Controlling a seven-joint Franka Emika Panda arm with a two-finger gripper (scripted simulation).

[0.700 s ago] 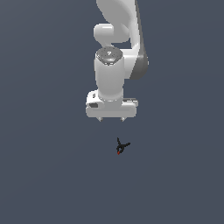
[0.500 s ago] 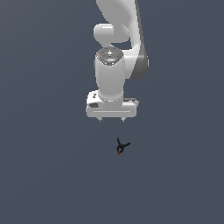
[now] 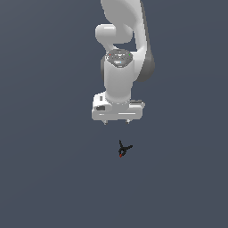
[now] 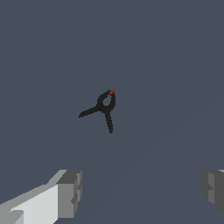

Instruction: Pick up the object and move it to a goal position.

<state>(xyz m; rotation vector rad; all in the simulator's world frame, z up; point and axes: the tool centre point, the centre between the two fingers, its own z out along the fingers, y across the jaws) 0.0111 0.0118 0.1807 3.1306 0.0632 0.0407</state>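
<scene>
The object [image 3: 123,149] is a tiny black spiky thing with thin crossing prongs and a small red tip. It lies on the dark grey floor, just below the gripper in the exterior view. It also shows in the wrist view [image 4: 104,109], beyond the two grey fingertips [image 4: 70,192]. My white gripper [image 3: 116,121] hangs above and behind it, apart from it. Its jaws stand wide open and hold nothing.
The white arm [image 3: 122,49] rises toward the top of the exterior view. The plain dark grey floor [image 3: 49,178] surrounds the object.
The gripper has shifted slightly toward the exterior view's right. The object has not moved.
</scene>
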